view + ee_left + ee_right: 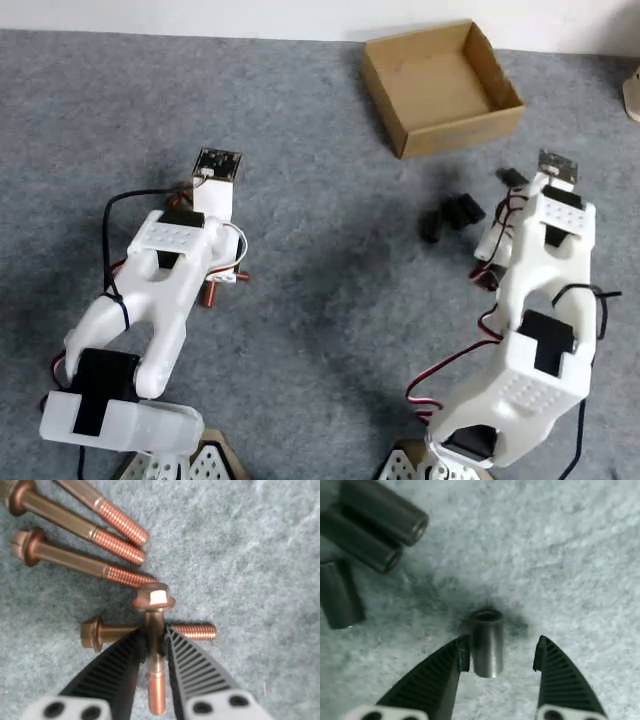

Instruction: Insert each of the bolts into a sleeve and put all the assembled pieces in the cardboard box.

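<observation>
Bolt is clamped by its shank in the left claw, four loose bolts crowding close. The right claw gapes around one sleeve. Dark sleeves lie before the cardboard box.

I count five bolts across the upper and middle left wrist view, four sleeves in the right wrist view, and one cardboard box upper right in the high view.

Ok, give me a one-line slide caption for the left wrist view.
Left gripper shut on one copper-coloured bolt, with four more bolts lying on the grey mat.
</observation>
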`<act>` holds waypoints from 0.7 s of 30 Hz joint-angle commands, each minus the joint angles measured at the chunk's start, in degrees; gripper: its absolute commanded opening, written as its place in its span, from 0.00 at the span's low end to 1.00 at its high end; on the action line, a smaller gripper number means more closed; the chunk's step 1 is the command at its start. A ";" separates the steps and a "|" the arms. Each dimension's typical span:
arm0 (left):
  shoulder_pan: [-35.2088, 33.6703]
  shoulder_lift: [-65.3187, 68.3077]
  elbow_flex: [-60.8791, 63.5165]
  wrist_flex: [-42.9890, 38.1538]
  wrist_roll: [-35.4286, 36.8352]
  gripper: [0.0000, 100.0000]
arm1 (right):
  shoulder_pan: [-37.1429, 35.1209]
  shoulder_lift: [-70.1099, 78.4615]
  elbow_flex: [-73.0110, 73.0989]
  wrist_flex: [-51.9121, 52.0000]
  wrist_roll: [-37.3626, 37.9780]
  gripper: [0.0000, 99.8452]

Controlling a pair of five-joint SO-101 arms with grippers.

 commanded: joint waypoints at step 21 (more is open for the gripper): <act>-0.40 -0.75 0.31 -0.88 -0.44 0.01 | -1.27 9.89 -0.84 -6.29 -1.76 0.03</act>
